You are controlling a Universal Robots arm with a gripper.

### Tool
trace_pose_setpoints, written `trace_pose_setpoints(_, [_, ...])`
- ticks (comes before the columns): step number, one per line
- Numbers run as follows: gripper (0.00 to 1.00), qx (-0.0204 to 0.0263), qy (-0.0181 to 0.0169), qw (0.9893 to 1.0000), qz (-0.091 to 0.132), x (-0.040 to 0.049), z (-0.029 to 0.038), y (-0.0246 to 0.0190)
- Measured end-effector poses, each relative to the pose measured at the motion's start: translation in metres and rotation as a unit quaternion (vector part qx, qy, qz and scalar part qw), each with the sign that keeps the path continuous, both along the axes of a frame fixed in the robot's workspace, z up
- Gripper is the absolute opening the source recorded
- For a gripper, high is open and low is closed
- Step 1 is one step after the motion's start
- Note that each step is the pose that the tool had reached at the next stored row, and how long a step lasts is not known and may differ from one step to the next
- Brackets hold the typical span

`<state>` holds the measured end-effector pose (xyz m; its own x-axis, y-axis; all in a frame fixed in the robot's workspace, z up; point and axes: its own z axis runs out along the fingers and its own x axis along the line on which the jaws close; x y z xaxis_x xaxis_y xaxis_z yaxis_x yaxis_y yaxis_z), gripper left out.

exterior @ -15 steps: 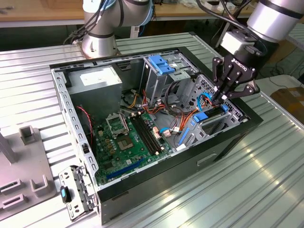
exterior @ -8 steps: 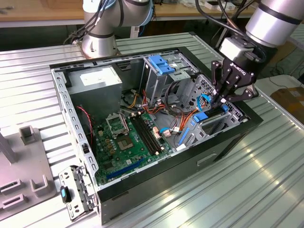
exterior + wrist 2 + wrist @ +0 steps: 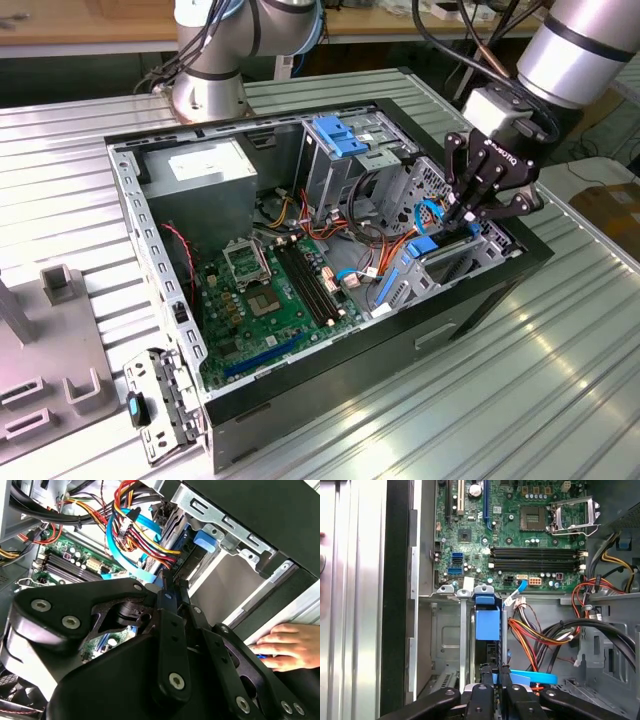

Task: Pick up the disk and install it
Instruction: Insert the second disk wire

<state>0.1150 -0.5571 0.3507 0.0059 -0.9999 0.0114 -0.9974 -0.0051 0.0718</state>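
My hand (image 3: 462, 222) is down in the drive bay of the one open computer case (image 3: 300, 400), fingers clamped on the disk (image 3: 487, 625). The disk stands edge-on in its slot, mostly hidden, its blue rail at twelve o'clock from my fingertips in the first wrist view.

Case (image 3: 480, 300): open black tower lying on a ribbed metal table (image 3: 560, 400).
Motherboard (image 3: 270, 300): green, flat on the case floor.
Power supply (image 3: 205, 170): grey box, white label, far corner.
Cables (image 3: 135, 525): red, yellow, orange, blue bundle.
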Motion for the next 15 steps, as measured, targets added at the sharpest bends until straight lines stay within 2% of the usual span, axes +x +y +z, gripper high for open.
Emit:
trace_pose_setpoints(2, [0.16,0.0032,-0.0002,1.0000,0.000,-0.0002,-0.0012,-0.0018])
trace_pose_setpoints(5, [0.16,0.0147,-0.0002,0.9999,0.000,-0.0003,-0.0016,-0.0046])
trace_pose_setpoints(7, [0.16,0.0179,-0.0002,0.9998,0.000,-0.0004,-0.0017,-0.0052])
trace_pose_setpoints(11, [0.16,0.0183,-0.0002,0.9998,0.000,-0.0007,-0.0017,-0.0055])
trace_pose_setpoints(15, [0.16,0.0210,-0.0002,0.9998,0.000,-0.0007,-0.0023,-0.0070])
